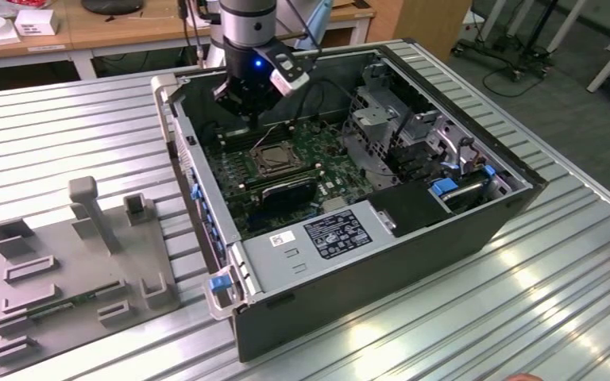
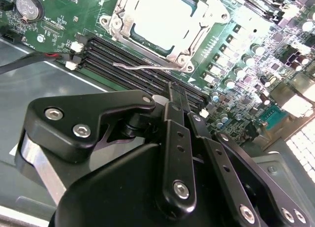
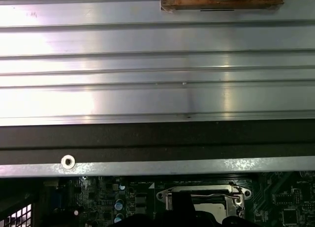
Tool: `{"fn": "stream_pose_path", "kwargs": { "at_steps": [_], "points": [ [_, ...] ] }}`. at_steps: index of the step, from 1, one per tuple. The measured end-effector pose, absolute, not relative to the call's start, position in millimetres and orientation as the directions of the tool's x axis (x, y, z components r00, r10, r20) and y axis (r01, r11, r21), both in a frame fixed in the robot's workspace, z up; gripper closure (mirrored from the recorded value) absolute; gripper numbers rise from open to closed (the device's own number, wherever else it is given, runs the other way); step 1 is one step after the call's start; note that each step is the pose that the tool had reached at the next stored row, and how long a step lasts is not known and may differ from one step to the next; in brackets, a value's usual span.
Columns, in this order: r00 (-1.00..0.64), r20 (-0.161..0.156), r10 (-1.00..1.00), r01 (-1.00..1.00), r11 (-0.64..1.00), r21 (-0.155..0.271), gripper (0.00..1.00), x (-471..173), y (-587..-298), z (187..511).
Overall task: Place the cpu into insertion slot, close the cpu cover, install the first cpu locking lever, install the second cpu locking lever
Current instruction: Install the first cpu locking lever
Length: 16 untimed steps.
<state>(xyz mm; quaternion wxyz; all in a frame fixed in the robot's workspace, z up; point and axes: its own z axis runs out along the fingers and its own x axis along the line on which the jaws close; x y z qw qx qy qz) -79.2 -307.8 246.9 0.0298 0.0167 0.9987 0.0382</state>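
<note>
A black label (image 1: 336,233) and a white sticker (image 1: 283,239) sit on a metal bay of the case (image 1: 390,270), but their print is too small to read. The open case stands mid-desk (image 1: 61,135) and holds a green motherboard (image 1: 321,171). The cpu (image 2: 157,13), dull pale grey, lies in the slot (image 1: 274,157) with the cover (image 2: 202,30) down around it. A wire lever (image 2: 142,66) runs along the socket's edge. The gripper (image 2: 179,91) hovers by the memory slots (image 2: 113,54), its fingers drawn together on nothing.
</note>
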Motion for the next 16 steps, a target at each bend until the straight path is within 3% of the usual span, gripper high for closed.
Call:
{"fn": "stream_pose_path", "kwargs": {
  "at_steps": [16],
  "points": [
    [-0.998, -0.058, 0.036, 0.031, 0.997, 0.077, 0.9, -76.6, -307.7, 245.3]
  ]
}}
